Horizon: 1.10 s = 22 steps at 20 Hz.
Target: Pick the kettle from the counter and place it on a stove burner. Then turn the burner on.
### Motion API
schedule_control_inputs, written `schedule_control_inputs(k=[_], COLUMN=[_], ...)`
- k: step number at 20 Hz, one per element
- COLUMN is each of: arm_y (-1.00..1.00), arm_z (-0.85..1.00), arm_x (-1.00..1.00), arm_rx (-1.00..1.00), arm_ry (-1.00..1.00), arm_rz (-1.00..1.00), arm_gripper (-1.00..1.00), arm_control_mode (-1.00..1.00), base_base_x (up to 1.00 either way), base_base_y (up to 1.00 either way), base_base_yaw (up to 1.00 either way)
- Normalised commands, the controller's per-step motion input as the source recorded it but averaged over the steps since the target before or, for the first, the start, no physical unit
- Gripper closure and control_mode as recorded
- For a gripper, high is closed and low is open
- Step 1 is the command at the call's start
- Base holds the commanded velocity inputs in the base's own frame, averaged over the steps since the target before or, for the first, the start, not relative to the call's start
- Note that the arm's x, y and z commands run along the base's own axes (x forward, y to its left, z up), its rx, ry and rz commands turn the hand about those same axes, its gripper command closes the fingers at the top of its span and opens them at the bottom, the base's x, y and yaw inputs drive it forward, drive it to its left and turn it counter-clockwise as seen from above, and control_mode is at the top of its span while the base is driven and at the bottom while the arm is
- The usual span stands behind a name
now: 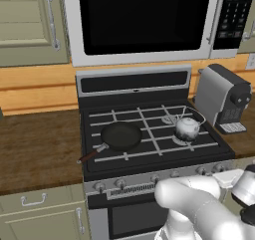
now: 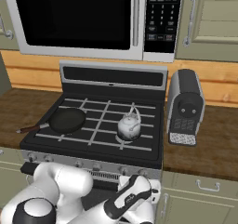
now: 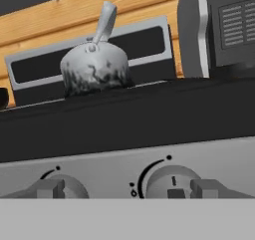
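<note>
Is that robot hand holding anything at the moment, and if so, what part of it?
No, nothing is held. The gripper is open in front of the stove knobs, and the kettle sits on the stove by itself.

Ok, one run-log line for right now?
kettle: on stove burner grate, front right | gripper: open, empty, low at the front panel, facing a knob | frying pan: on left grates

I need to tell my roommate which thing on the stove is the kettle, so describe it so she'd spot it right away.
Find the black stove under the microwave. On its right front grate, near the grey coffee machine, sits the kettle. It is small, round and shiny silver with a thin arched handle, unlike the flat black frying pan on the left grates.
</note>
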Motion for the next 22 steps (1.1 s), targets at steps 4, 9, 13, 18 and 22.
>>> schedule_control_inputs(k=[4, 9, 13, 18, 22], arm_y=[-0.03, -0.25, -0.35, -0.01, 0.0], arm_z=[-0.28, -0.03, 0.0, -0.06, -0.06], arm_x=[0.0, 0.0, 0.0, 0.04, 0.14], arm_rx=[0.0, 0.0, 0.0, 0.0, 0.0], arm_ry=[-0.02, -0.04, 0.0, 0.0, 0.0], arm_rz=[0.0, 0.0, 0.0, 0.0, 0.0], arm_gripper=[-1.0, -1.0, -1.0, -1.0, -1.0], arm_control_mode=[-1.0, -1.0, -1.0, -1.0, -1.0], base_base_x=[0.0, 0.0, 0.0, 0.0, 0.0], base_base_y=[0.0, 0.0, 0.0, 0.0, 0.0], base_base_yaw=[0.0, 0.0, 0.0, 0.0, 0.0])
